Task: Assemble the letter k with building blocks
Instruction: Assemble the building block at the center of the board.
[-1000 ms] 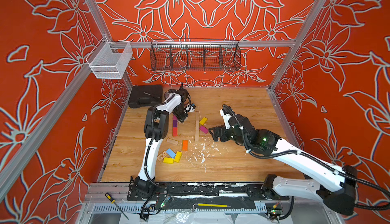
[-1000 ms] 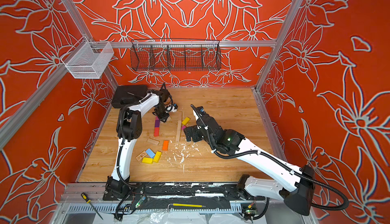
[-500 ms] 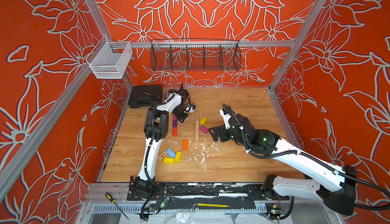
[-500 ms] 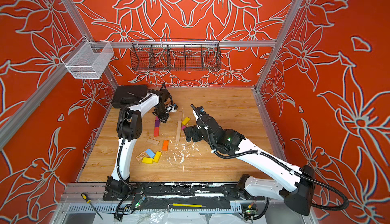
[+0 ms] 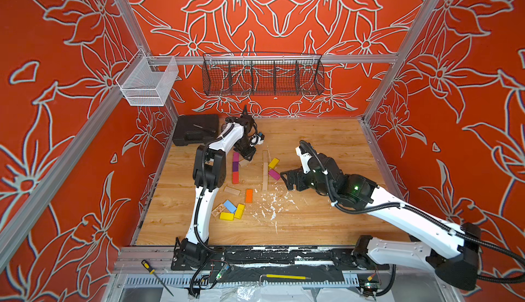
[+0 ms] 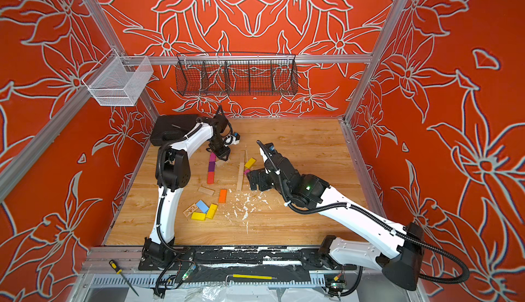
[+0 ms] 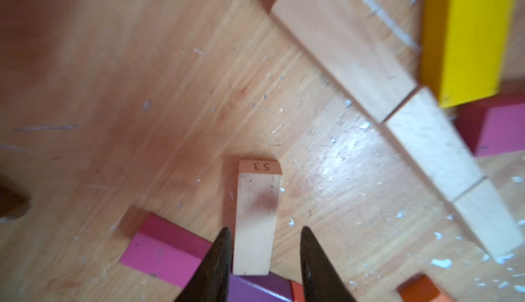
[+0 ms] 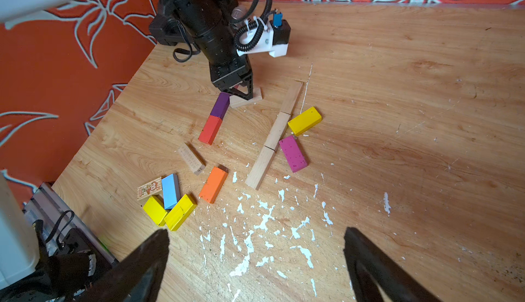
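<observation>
My left gripper (image 7: 264, 231) stands open astride a plain wood block (image 7: 257, 215) marked 53, which lies on the table; one finger is close against it and the other is apart. That block (image 5: 244, 162) lies beside a column of magenta (image 5: 235, 157), purple (image 5: 235, 167) and red (image 5: 235, 177) blocks. To the right, three plain blocks (image 8: 277, 133) lie end to end, with a yellow block (image 8: 304, 120) and a magenta block (image 8: 293, 153) angled off them. My right gripper (image 8: 255, 233) is wide open and empty, high above the table, pointing toward the white flecks.
Loose blocks lie at the front left: orange (image 8: 213, 184), plain (image 8: 191, 158), light blue (image 8: 170, 191), two yellow (image 8: 180, 212), one printed (image 8: 149, 191). White debris (image 5: 271, 204) covers the middle. A black case (image 5: 194, 128) sits at the back left corner, with wire baskets (image 5: 262, 77) on the wall.
My left gripper's jaws have parted and let go of the plain block, which now rests on the table. The right arm has stayed still.
</observation>
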Motion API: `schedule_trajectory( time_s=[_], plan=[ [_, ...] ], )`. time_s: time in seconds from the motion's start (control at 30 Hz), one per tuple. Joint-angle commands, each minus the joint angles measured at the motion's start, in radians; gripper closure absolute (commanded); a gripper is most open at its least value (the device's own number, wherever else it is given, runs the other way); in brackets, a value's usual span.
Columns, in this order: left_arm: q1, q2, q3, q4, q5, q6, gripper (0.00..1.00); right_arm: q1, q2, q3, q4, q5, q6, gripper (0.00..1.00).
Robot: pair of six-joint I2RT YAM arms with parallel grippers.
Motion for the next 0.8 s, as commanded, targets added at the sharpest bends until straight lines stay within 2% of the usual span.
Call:
schedule_trajectory(
  time_s=[0.0, 0.1, 0.23, 0.37, 0.5, 0.63, 0.77],
  plan=[
    [0.024, -0.185, -0.069, 0.083, 0.083, -0.158, 0.61, -0.005, -0.014, -0.002, 0.032, -0.014, 0.015, 0.02],
    [0.042, -0.329, -0.208, 0.206, 0.072, -0.296, 0.61, -0.006, -0.017, -0.012, 0.049, -0.018, 0.011, 0.02],
    [0.049, -0.497, -0.36, 0.278, -0.013, -0.505, 0.6, -0.006, -0.018, -0.02, 0.064, -0.022, 0.003, 0.02],
    [0.05, -0.653, -0.533, 0.307, -0.114, -0.781, 0.57, -0.006, -0.02, -0.034, 0.082, -0.03, 0.001, 0.02],
    [0.051, -0.746, -0.651, 0.237, -0.232, -1.051, 0.56, -0.006, -0.028, -0.057, 0.089, -0.036, 0.015, 0.02],
    [0.049, -0.828, -0.791, 0.223, -0.208, -1.211, 0.55, -0.006, -0.042, -0.091, 0.093, -0.051, 0.034, 0.02],
    [0.035, -0.895, -0.941, 0.218, -0.148, -1.446, 0.55, -0.006, -0.034, -0.106, 0.075, -0.048, 0.042, 0.02]
  ],
)
